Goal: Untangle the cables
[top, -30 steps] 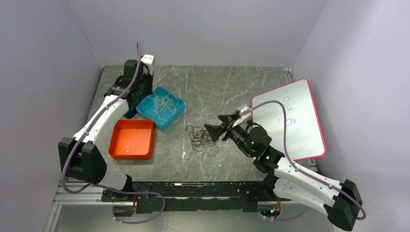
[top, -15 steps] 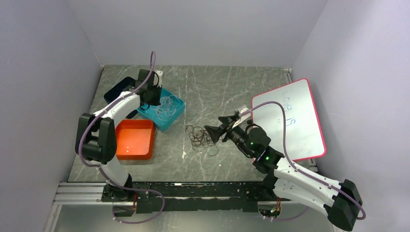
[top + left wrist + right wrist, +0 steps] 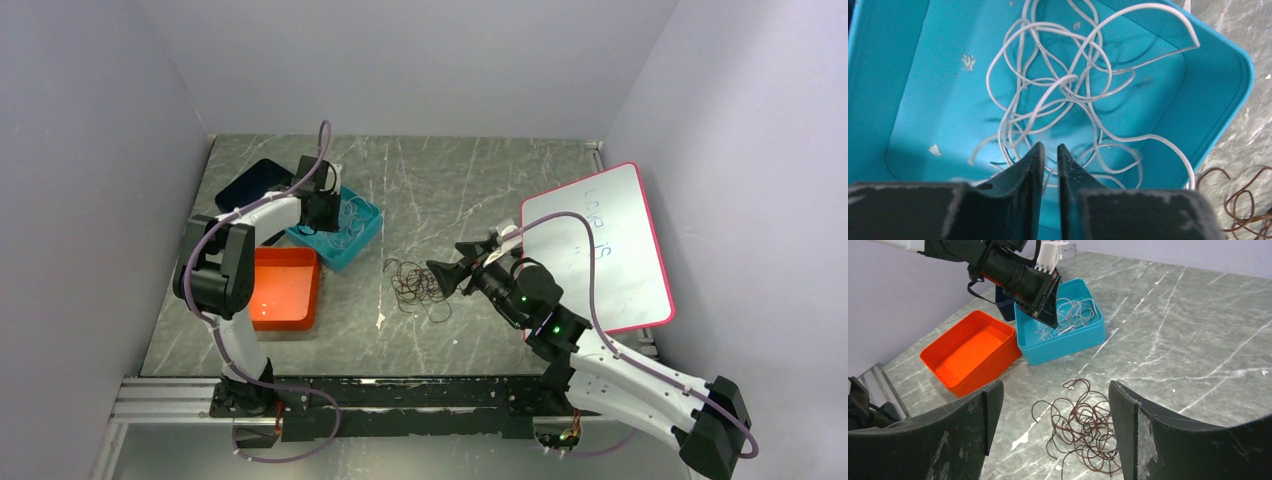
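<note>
Right wrist view looks down between the two black fingers of the right gripper (image 3: 1055, 390), spread wide and holding nothing, onto a loose tangle of thin dark-brown wires (image 3: 1083, 425). It lies on the grey marbled tabletop (image 3: 1188, 340), to the near right of the teal plastic tray (image 3: 1063, 345). Farther off, a shallow orange plastic tray (image 3: 968, 352) sits just beside the teal tray's near left, and the left gripper (image 3: 1050, 320) points down into the teal tray. Only the left wrist view shows that tray's inside closely: curly whitish wires (image 3: 1058, 85) heaped on its floor, with the left gripper's fingers almost together, a thin slit between them; whether a strand is pinched cannot be told. The top external view shows a dark navy tray (image 3: 250, 180) behind and left of the teal tray and a pink-rimmed whiteboard (image 3: 610, 250) well to its right. A second ago the left gripper covered the navy tray; now it hangs over the teal tray. The right gripper and dark-brown wires have not moved.
</note>
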`<move>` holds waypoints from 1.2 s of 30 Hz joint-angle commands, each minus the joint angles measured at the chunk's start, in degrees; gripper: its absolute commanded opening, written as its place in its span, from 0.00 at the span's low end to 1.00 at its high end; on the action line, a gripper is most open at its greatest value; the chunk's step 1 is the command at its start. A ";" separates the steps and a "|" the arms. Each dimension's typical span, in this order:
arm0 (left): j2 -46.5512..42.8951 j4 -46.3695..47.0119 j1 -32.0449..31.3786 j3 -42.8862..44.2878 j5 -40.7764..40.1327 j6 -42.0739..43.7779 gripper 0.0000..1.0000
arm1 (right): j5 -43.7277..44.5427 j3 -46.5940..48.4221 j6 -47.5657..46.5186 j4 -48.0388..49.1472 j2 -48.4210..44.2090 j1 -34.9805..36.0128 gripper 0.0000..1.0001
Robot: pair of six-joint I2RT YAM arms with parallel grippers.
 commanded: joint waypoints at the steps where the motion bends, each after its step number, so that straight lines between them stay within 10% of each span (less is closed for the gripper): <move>1: -1.28 2.27 0.38 -0.54 1.31 -1.25 0.26 | 0.87 0.03 -0.90 -1.37 -0.88 0.02 0.80; 36: -7.56 -21.18 0.48 7.90 5.14 4.88 0.91 | -0.24 1.02 0.94 1.36 3.81 -0.01 0.80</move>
